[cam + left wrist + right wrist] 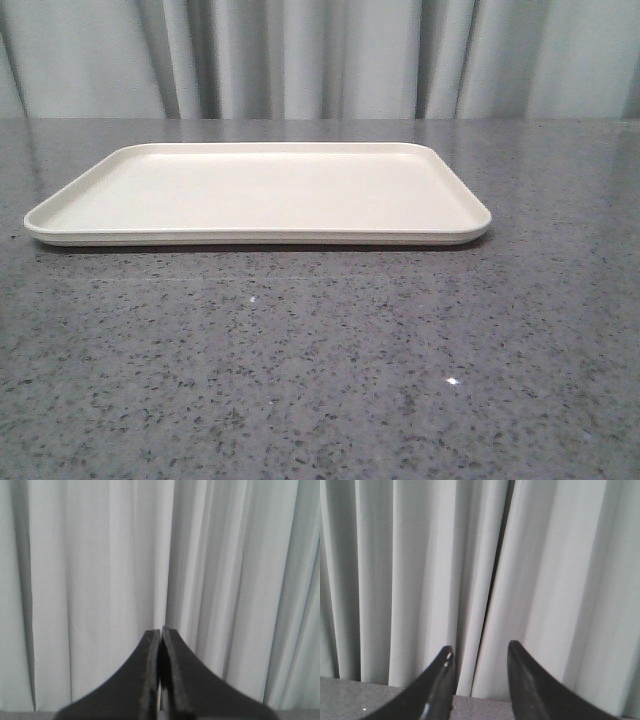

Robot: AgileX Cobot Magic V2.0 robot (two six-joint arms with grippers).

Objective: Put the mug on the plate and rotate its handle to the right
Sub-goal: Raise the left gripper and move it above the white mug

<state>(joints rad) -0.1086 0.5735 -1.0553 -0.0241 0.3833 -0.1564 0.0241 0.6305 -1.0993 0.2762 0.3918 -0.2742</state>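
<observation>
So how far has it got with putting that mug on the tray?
Nothing looks done yet. The plate lies bare on the grey table, and no mug shows in any view. Nothing is in hand: the left gripper is shut on nothing and the right gripper is open, both facing the curtain. Fetching the mug, placing it and turning its handle all remain.

The left gripper (160,632) shows two matte black fingers, broad at the base and curving up to narrow tips, with paler worn inner edges. The right gripper (480,650) has glossier black, horn-shaped fingers with small white glints.
</observation>
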